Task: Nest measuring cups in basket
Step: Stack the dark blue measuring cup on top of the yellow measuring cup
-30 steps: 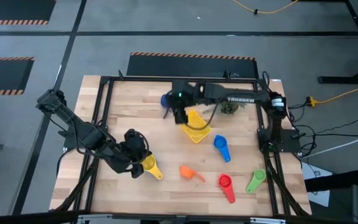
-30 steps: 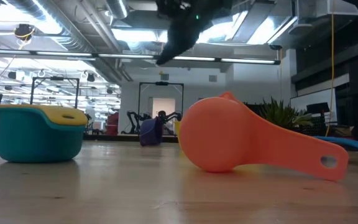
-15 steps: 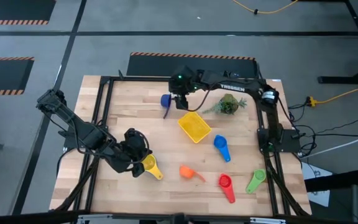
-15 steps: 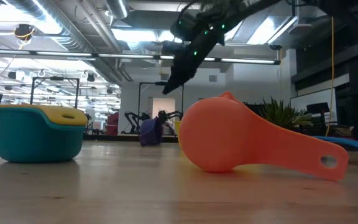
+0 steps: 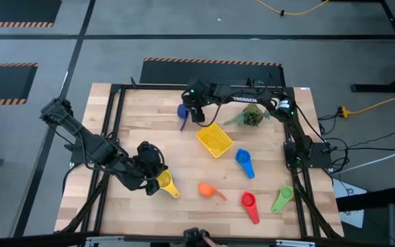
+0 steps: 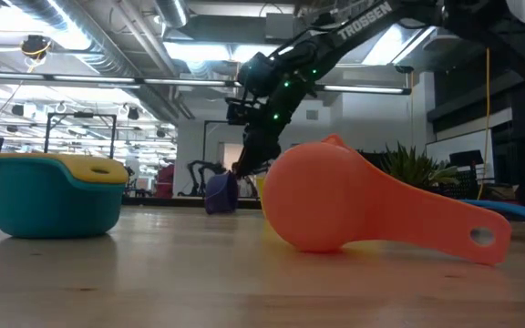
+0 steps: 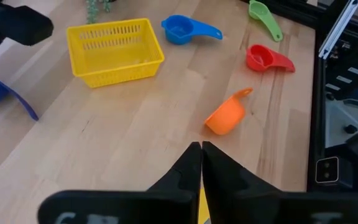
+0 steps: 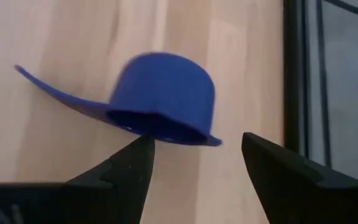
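Two dark fingers of the right gripper (image 8: 194,165) stand wide apart, nothing between them, with the dark blue plastic measuring cup (image 8: 160,99) lying on its side just ahead of their tips, its flat handle trailing off to one side. In the high view this gripper (image 5: 196,113) hangs over the far part of the wooden table (image 5: 136,130), the cup touching or almost touching it on its outer side, and the small square yellow plastic basket (image 5: 214,140) sits near, on the side toward the table's middle. My judgement: to take the cup cleanly, the fingers should come down astride the bowl's rim, not the thin handle, and close gently so the tipped cup does not roll away. The left gripper (image 7: 201,163) waits shut near the front left, by the yellow plastic measuring cup (image 5: 166,182).
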Controlling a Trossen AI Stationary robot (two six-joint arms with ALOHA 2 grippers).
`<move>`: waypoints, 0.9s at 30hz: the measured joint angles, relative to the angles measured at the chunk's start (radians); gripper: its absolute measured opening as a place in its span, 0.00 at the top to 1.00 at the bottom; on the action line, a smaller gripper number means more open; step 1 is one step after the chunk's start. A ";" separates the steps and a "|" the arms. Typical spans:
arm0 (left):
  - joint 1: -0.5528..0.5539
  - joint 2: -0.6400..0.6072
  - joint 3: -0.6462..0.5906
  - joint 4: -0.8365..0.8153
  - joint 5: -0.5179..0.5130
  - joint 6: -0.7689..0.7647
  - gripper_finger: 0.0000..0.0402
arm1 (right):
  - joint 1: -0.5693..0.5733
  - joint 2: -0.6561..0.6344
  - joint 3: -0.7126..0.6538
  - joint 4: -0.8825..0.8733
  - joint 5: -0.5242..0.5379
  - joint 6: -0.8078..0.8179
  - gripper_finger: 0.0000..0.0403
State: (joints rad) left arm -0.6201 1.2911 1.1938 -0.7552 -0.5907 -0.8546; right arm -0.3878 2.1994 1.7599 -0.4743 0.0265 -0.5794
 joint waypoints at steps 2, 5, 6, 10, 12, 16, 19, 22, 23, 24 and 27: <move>0.000 0.000 0.000 0.000 0.000 0.001 1.00 | 0.000 0.002 0.000 0.022 0.006 -0.006 0.38; 0.000 0.000 0.000 0.000 0.000 0.000 0.99 | 0.000 0.010 0.000 0.046 0.006 -0.006 0.38; 0.000 0.000 0.000 0.000 0.000 0.000 0.99 | 0.000 0.018 0.000 0.057 0.006 -0.006 0.38; 0.000 0.000 0.000 0.000 0.000 -0.005 0.98 | -0.002 0.040 0.000 0.068 0.006 -0.009 0.38; 0.000 0.000 -0.001 0.001 0.000 -0.006 0.98 | -0.002 0.047 0.000 0.063 0.006 -0.009 0.38; 0.000 0.001 -0.001 0.004 0.001 -0.006 1.00 | -0.002 0.052 0.000 0.112 0.000 -0.009 0.38; 0.000 0.001 -0.001 0.004 0.002 -0.006 0.99 | -0.002 0.057 0.000 0.127 -0.001 -0.009 0.38; 0.000 0.001 -0.001 0.004 0.003 -0.006 0.98 | -0.002 0.069 0.000 0.129 -0.002 -0.009 0.41; 0.000 0.001 -0.001 0.004 0.003 -0.006 0.98 | -0.002 0.071 0.000 0.125 -0.002 -0.009 0.42; 0.000 0.001 -0.001 0.004 0.004 -0.006 0.98 | -0.002 0.075 0.000 0.122 -0.002 -0.009 0.44; 0.000 0.001 -0.001 0.004 0.004 -0.006 0.98 | -0.002 0.087 0.000 0.131 -0.008 -0.009 0.53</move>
State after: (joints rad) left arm -0.6201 1.2919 1.1931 -0.7513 -0.5865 -0.8608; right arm -0.3893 2.2868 1.7599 -0.3429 0.0182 -0.5884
